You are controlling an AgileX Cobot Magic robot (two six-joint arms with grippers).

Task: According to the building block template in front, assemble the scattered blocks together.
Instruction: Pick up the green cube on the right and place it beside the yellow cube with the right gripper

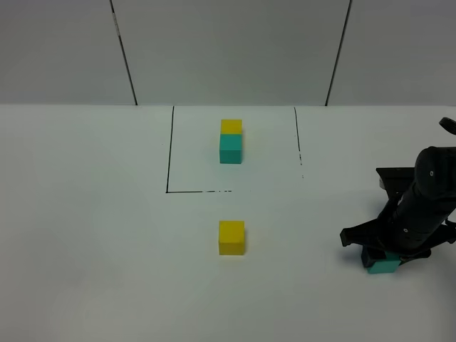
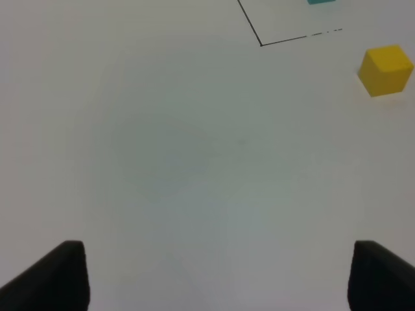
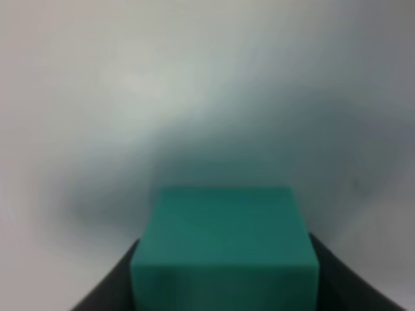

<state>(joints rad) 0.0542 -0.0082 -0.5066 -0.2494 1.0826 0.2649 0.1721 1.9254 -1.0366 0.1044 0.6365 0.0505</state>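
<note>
The template, a joined yellow and teal-green pair, lies inside the black-lined square at the far middle. The loose yellow cube sits on the table nearer than the square; it also shows in the left wrist view. My right gripper at the right edge is shut on the loose teal-green cube, at or just above the table. In the right wrist view the cube fills the gap between the fingers. My left gripper is open and empty, above bare table left of the yellow cube.
The white table meets a grey panelled wall at the back. A corner of the black square outline and a sliver of the template's teal cube show in the left wrist view.
</note>
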